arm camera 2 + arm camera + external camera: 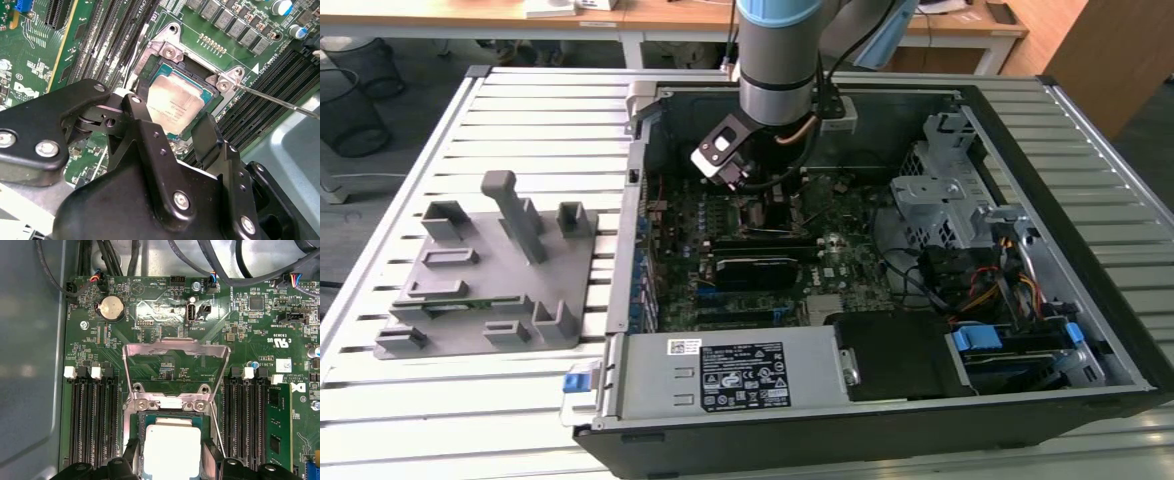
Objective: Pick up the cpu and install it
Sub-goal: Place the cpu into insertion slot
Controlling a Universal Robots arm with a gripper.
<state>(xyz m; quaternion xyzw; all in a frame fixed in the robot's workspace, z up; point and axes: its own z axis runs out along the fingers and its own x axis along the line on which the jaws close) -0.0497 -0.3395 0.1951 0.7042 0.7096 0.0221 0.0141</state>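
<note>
My black claw point(172, 120) hangs over shiny silver square cpu point(175, 100) lying in metal-framed motherboard socket point(166, 50); can't tell if clamped or loose.

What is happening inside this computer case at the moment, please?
A robot arm's gripper is down inside the open computer case, right over the socket on the motherboard. The cpu lies in the socket, with the gripper straddling it. The socket's metal retention frame stands open.
</note>
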